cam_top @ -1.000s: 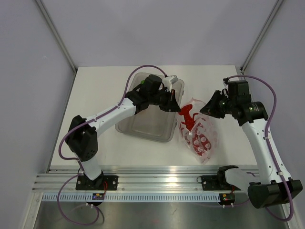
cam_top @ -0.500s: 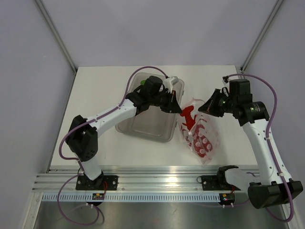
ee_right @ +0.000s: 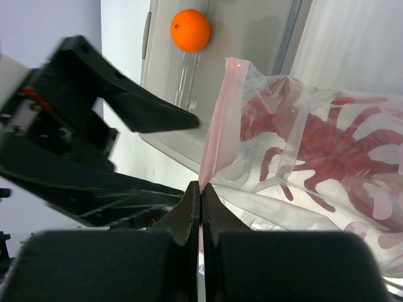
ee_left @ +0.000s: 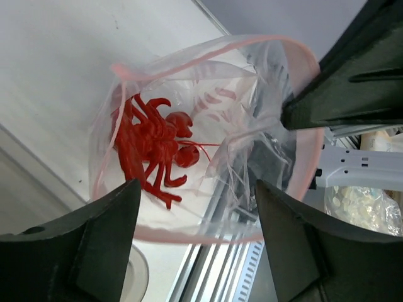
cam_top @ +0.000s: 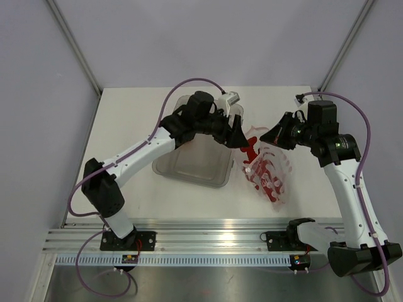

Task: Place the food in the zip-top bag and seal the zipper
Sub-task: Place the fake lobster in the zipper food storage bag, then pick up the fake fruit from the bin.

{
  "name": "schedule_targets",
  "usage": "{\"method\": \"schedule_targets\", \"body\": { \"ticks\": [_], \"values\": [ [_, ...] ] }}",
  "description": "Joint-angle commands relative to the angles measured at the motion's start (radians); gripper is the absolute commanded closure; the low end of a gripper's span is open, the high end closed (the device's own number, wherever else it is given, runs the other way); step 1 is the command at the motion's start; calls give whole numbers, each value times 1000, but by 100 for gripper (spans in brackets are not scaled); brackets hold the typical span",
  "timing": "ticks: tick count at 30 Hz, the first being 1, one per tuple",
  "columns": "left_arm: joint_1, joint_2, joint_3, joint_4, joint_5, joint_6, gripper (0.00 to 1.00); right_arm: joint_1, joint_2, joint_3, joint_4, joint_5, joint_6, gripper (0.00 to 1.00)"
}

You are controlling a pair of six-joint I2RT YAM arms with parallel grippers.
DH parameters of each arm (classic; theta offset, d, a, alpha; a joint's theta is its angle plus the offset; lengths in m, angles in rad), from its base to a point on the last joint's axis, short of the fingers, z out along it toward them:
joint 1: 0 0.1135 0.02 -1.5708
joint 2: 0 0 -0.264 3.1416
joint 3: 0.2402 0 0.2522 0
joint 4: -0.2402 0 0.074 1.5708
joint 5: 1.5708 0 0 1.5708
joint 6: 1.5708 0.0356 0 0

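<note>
Clear zip-top bag mouth agape, red lobster inside; right gripper pinching pink zipper; left gripper spread wide, empty

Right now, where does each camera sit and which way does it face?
Top external: high behind the bases, looking down at the table; left gripper and right gripper show.
Left wrist: faces into the zip-top bag mouth at the lobster; its open fingers show.
Right wrist: faces the tray and orange fruit; its shut fingers pinch the zipper.
All three share the lobster.

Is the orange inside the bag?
No, the orange lies in the tray, outside the bag.
</note>
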Motion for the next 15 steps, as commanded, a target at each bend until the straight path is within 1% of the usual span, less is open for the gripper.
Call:
{"method": "schedule_targets", "body": {
  "ticks": [1, 3, 4, 5, 6, 7, 8, 9, 10, 11, 12, 13, 14, 15],
  "values": [
    [44, -133, 96, -82, 11, 95, 23, 7, -21, 37, 34, -5, -5, 100],
    [56, -165, 97, -105, -41, 123, 26, 6, -19, 41, 34, 2, -5, 100],
    [74, -199, 85, -107, -65, 140, 30, 6, -19, 43, 34, 2, -6, 100],
    [84, -217, 64, -98, -122, 148, 37, 7, -19, 44, 34, 3, -6, 100],
    [102, -233, 20, -85, -166, 151, 40, 6, -21, 48, 33, 2, -5, 100],
    [110, -246, -1, -84, -223, 159, 39, 6, -19, 48, 31, 2, -8, 100],
    [116, -257, -11, -94, -339, 174, 25, 7, -19, 51, 30, 3, -9, 100],
    [128, -248, -16, -116, -411, 197, 11, 6, -21, 54, 24, 3, -9, 100],
    [133, -228, 19, -196, -487, 241, 2, 7, -24, 55, 20, 3, -11, 100],
    [136, -149, 51, -255, -607, 266, 1, 6, -25, 57, 17, 6, -12, 100],
    [141, -103, 94, -310, -662, 284, 1, 7, -27, 58, 17, 8, -14, 100],
    [142, -60, 152, -403, -768, 292, 1, 6, -27, 60, 14, 8, -14, 100],
    [142, 18, 172, -433, -811, 291, 1, 7, -27, 61, 13, 6, -14, 100],
    [142, 42, 183, -452, -828, 292, 1, 6, -25, 61, 14, 6, -14, 100]
  ]
}}
